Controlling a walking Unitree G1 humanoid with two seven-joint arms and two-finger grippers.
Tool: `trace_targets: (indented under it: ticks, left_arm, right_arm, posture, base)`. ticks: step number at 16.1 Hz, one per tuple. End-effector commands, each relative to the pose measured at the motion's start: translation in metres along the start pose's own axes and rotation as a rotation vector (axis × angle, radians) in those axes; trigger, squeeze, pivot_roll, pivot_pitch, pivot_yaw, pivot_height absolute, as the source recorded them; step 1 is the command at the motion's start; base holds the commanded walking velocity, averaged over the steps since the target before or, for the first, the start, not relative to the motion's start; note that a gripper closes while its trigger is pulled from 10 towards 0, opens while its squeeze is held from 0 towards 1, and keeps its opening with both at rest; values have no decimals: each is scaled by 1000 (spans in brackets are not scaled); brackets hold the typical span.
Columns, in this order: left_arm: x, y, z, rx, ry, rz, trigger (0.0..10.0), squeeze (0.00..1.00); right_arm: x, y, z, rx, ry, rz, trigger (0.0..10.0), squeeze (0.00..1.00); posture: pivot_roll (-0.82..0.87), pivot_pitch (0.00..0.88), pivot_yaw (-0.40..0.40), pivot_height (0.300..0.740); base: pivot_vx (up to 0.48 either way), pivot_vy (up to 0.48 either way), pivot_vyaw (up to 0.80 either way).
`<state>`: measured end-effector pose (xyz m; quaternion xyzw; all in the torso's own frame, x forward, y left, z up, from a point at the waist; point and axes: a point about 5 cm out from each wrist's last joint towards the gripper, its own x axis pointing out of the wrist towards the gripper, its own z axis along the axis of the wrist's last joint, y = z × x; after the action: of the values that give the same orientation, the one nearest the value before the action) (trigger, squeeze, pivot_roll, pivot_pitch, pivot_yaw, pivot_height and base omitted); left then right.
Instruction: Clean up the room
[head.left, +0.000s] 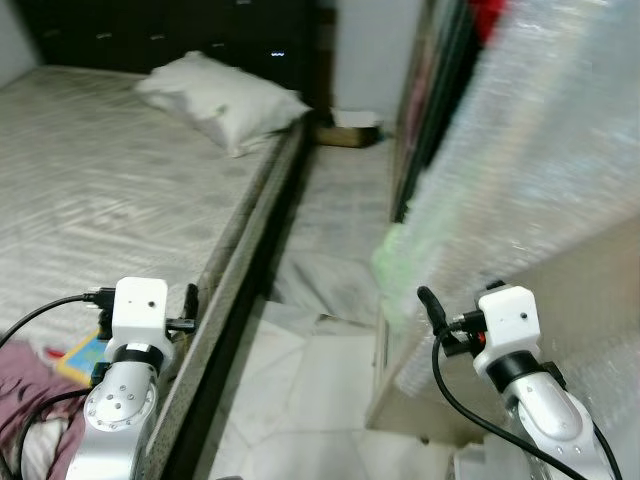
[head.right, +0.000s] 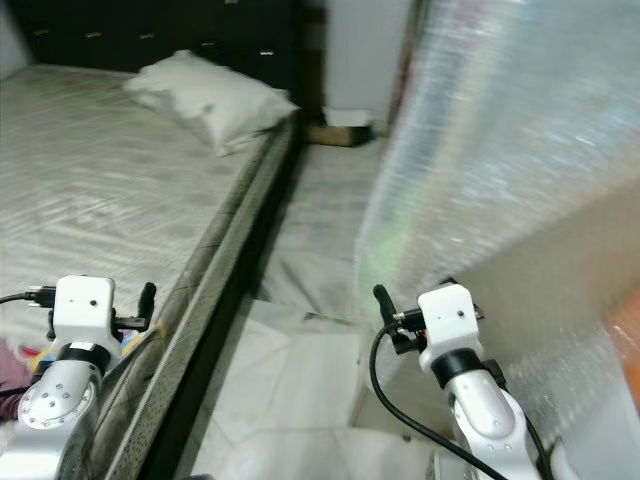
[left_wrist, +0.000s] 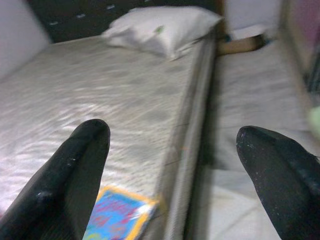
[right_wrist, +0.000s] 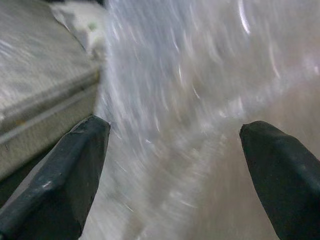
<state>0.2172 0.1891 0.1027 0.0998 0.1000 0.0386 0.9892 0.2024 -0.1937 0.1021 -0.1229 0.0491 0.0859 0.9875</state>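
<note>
My left gripper (left_wrist: 172, 132) is open and empty, held low over the near corner of the bed (head.left: 100, 200). Just under it, a colourful book (left_wrist: 117, 215) lies at the mattress edge, beside a maroon cloth (head.left: 25, 375). A white pillow (head.left: 225, 100) rests at the head of the bed. On the other side of the aisle, my right gripper (right_wrist: 175, 127) is open with nothing between its fingers, close to a tall piece of furniture covered in bubble wrap (head.left: 540, 150).
A narrow aisle with pale sheets on the floor (head.left: 300, 380) runs between the bed and the wrapped furniture. A cardboard box (head.left: 350, 132) sits at its far end. A blurred green patch (head.left: 395, 260) shows on the wrap. The views are motion-blurred.
</note>
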Motion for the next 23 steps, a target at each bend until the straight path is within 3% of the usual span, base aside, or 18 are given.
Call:
trace_targets:
  ticks: [1,10,16,18,23]
  left_arm:
    - [-1,4,-2,1,10,14,10000,0]
    - [3,-1,5,-45,-22,-2,10000,0]
    - [4,-3,7,-82,-24,-21,10000,0]
    - [4,-4,8,-88,-26,-26,10000,0]
    - [2,-2,10,-89,-43,-23,10000,0]
  right_arm:
    - [1,1,-3,0,6,-9,10000,0]
    - [2,-3,1,4,-8,-47,10000,0]
    - [0,-1,-2,10,1,-52,10000,0]
    - [-2,-2,-2,8,1,-55,10000,0]
    - [-33,-9,-1,-54,35,-188,10000,0]
  posture:
    - [-56,14,-6,740]
    - [-63,13,1,740]
    - [-65,21,0,740]
    - [-65,24,-1,740]
    - [-83,41,4,740]
  base:
    - [0,0,0]
    - [0,0,0]
    - [0,0,-800]
    - [0,0,0]
    - [0,0,0]
